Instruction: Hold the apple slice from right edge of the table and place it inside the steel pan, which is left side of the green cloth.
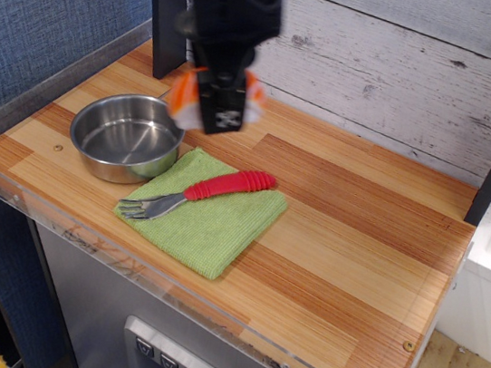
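The desk (356, 245) spreads below me, striped wooden planks with a clear rim along its near edge. My arm (229, 8) reaches down from the far left, dark and a little blurred. On the near left part of the desk lies the green cloth (208, 220), a folded square, and a red-handled fork (203, 192) lies across it with its prongs pointing to the near left. Left of the cloth, touching its edge, sits the steel pan (127, 137), round and shiny, with its thin wire handle running off to the far side. My fingers (218, 116) are clamped on the apple slice (187, 98), whose orange and white shows on both sides of them. I hold the slice in the air, above the far right rim of the pan.
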Available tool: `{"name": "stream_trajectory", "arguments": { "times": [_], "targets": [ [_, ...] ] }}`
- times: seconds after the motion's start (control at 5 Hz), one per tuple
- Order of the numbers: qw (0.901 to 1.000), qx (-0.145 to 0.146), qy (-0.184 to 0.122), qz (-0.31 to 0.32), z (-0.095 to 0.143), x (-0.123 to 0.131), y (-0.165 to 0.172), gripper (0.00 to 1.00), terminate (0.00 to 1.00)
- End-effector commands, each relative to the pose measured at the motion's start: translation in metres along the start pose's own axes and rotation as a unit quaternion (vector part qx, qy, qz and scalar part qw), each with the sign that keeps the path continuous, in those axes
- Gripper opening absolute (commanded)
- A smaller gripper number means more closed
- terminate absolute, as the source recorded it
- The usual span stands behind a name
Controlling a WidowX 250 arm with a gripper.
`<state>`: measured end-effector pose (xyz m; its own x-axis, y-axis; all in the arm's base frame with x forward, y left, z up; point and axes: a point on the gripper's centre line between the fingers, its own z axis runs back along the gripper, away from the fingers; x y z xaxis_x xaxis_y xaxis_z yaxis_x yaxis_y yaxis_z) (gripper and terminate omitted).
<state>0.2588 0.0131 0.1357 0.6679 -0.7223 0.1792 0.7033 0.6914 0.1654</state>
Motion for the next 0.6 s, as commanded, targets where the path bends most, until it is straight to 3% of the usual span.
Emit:
{"name": "stream_trajectory", "arguments": {
  "times": [0.0, 0.4],
  "targets": [
    [0.9990, 0.006, 0.011, 0.043, -0.010, -0.029, 0.034, 0.00, 0.00],
    [0.9953, -0.008, 0.032, 0.091, -0.039, -0.060, 0.059, 0.00, 0.00]
  ]
}}
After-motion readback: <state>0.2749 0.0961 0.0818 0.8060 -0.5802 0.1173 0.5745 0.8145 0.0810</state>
